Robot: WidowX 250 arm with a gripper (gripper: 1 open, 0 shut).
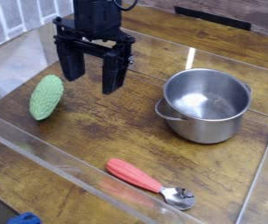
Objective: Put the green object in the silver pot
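The green object [46,96] lies flat on the wooden table at the left, a light green oval with a bumpy texture. My gripper [91,72] hangs just right of it and slightly behind, black fingers pointing down and standing wide open with nothing between them. The silver pot [206,105] stands upright at the right of the table, empty inside, well apart from the gripper and the green object.
A red-handled spoon [147,182] lies near the front edge. Clear acrylic walls [54,149] border the wooden table [124,131] on the front and sides. A blue thing [24,219] pokes in at the bottom left corner.
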